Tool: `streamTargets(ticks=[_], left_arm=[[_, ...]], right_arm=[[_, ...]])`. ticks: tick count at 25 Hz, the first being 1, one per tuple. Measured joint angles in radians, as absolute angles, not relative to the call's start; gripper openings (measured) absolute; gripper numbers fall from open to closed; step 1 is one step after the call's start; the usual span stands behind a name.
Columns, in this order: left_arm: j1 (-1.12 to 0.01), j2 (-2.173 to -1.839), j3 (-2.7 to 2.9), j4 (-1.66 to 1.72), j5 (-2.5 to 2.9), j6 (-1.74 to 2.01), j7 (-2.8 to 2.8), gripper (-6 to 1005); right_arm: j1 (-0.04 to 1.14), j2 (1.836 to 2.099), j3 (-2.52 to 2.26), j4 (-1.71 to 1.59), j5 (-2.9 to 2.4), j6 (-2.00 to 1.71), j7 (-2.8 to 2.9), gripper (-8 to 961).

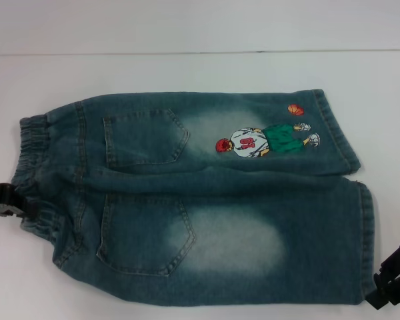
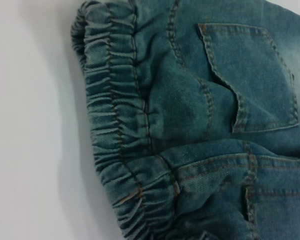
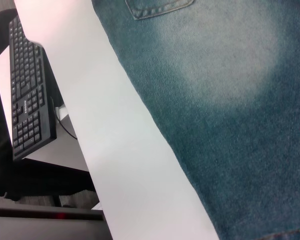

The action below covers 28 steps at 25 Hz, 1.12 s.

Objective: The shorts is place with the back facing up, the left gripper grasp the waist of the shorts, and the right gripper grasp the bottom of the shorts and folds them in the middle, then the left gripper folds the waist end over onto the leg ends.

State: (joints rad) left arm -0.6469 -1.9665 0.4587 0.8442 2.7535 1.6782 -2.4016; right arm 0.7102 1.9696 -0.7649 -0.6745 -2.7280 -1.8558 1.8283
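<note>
The shorts [image 1: 207,200], soft limp denim, want pinching at the waist [image 1: 33,173] by the left gripper [image 1: 3,200], its spread untellable.

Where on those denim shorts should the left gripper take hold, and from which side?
Probably the gathered waist of the shorts, near the corner closest to the robot. That puckered band is thick and bunched, so it likely offers more to pinch than the flat denim. Come in from the robot's left, where the left gripper sits at the band's edge on the table. The right gripper is by the leg hems.
</note>
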Motion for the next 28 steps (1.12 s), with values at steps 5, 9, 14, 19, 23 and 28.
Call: streamTargets(ticks=[5,9,14,19,23,28], left_arm=[[-0.65,-1.966,0.459,0.84,2.754,1.678,-2.401,57],[-0.651,-1.965,0.459,0.837,2.754,1.678,-2.402,59],[-0.654,-1.965,0.459,0.837,2.754,1.679,-2.403,60],[-0.655,-1.96,0.449,0.837,2.726,1.686,-2.403,62],[-0.65,-1.955,0.391,0.837,2.666,1.684,-2.406,63],[-0.647,-1.951,0.276,0.813,2.613,1.647,-2.407,65]], right_arm=[[0.711,1.97,-0.765,-0.676,-2.727,-1.843,1.828,428],[0.71,1.97,-0.765,-0.671,-2.727,-1.828,1.827,267],[0.708,1.97,-0.763,-0.661,-2.726,-1.809,1.823,98],[0.69,1.963,-0.675,-0.668,-2.716,-1.824,1.785,0],[0.661,1.937,-0.569,-0.664,-2.644,-1.825,1.746,0],[0.587,1.927,-0.448,-0.652,-2.429,-1.748,1.706,0]])
